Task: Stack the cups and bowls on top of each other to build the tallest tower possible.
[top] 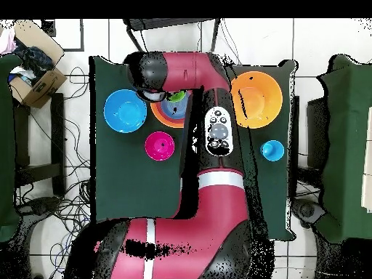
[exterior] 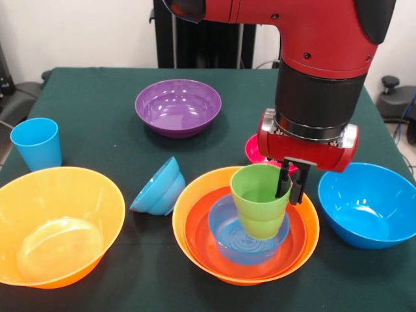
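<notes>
Front view: jaws (exterior: 290,184) closed on the rim of the lime green cup (exterior: 260,199), one finger inside the wall, one outside. Cup upright, held over a small blue bowl (exterior: 227,237), lower centre of frame. That bowl nests in a red-orange bowl (exterior: 201,237), itself nested in a big orange bowl (exterior: 184,211): tower of three pieces. Pink-red bowl (exterior: 253,150) just behind, mostly hidden by the gripper. Empty blue bowl (exterior: 367,205) at right. Purple bowl (exterior: 178,107), empty, upper centre. Blue bowl (exterior: 158,187) tipped on its side, left of the tower. Second big orange bowl (exterior: 55,224) lower left. Light blue cup (exterior: 37,143) upright at left. Count on the table (exterior: 97,91): two cups, eight bowls.
</notes>
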